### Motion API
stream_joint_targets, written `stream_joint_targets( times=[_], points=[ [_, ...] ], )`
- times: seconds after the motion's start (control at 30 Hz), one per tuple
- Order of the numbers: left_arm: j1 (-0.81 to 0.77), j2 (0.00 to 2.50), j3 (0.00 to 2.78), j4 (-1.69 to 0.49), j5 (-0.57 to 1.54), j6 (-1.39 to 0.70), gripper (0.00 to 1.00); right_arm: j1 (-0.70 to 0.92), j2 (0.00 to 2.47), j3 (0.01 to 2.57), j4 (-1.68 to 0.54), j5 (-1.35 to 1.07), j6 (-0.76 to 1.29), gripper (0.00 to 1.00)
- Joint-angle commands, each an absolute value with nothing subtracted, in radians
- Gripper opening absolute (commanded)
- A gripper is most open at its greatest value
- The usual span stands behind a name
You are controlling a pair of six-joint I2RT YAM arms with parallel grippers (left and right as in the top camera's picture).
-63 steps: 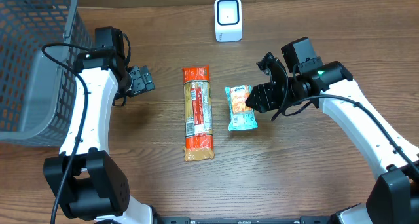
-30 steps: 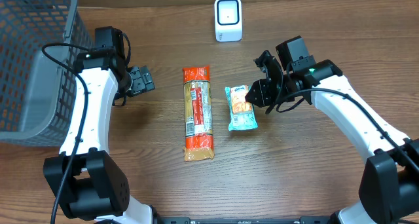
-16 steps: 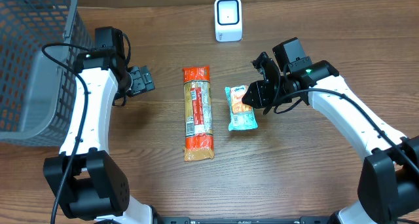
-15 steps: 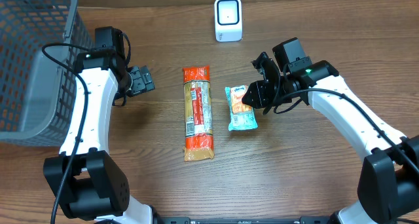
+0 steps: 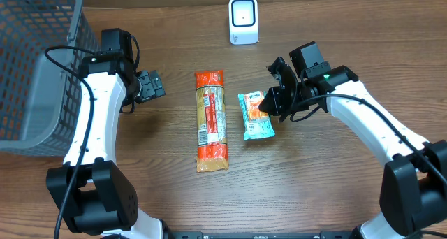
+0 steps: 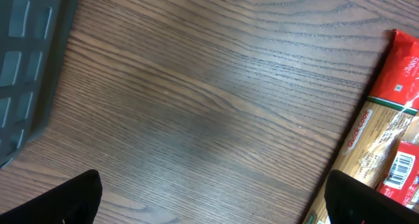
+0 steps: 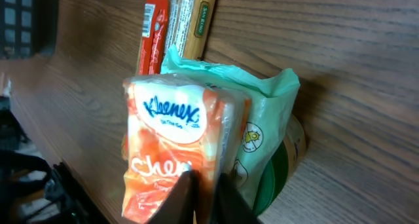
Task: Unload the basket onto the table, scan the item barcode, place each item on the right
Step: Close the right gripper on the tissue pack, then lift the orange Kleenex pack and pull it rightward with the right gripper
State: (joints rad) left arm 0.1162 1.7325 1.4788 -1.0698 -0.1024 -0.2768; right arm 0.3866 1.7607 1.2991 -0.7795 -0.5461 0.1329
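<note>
Right gripper (image 7: 204,185) clamped on tissue pack (image 7: 170,132), grip partly cropped in wrist view

Basket (image 5: 35,110) cropped overhead; pasta packet (image 6: 376,139) cropped wrist-side.

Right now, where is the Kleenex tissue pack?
Overhead, the tissue pack is right of centre on the table, just right of the pasta package, its right edge pinched by the right hand.

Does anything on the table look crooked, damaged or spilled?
Only the Kleenex pack beside the pasta packet: the right gripper pinches its edge, so it lies slightly askew and the green packet under it looks creased. Nothing is spilled or visibly torn.
</note>
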Motion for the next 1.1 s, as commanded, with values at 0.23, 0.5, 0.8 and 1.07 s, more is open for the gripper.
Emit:
stream_joint_targets(
  times=[0.23,0.5,0.8,1.07],
  points=[
    [0.119,1.727,1.488,-1.069,-0.112,-0.254,1.0,0.338,1.6,1.278,-0.79,-0.745,0.13,0.04],
    [0.119,1.727,1.488,-1.069,-0.112,-0.254,1.0,0.212,1.591,1.278,-0.801,-1.151,0.114,0.04],
    [0.119,1.727,1.488,-1.069,-0.112,-0.254,1.0,0.117,1.591,1.278,-0.997,-1.465,-0.216,0.04],
    [0.119,1.727,1.488,-1.069,-0.112,-0.254,1.0,0.053,1.59,1.278,-1.212,-1.57,-0.375,0.04]
  ],
)
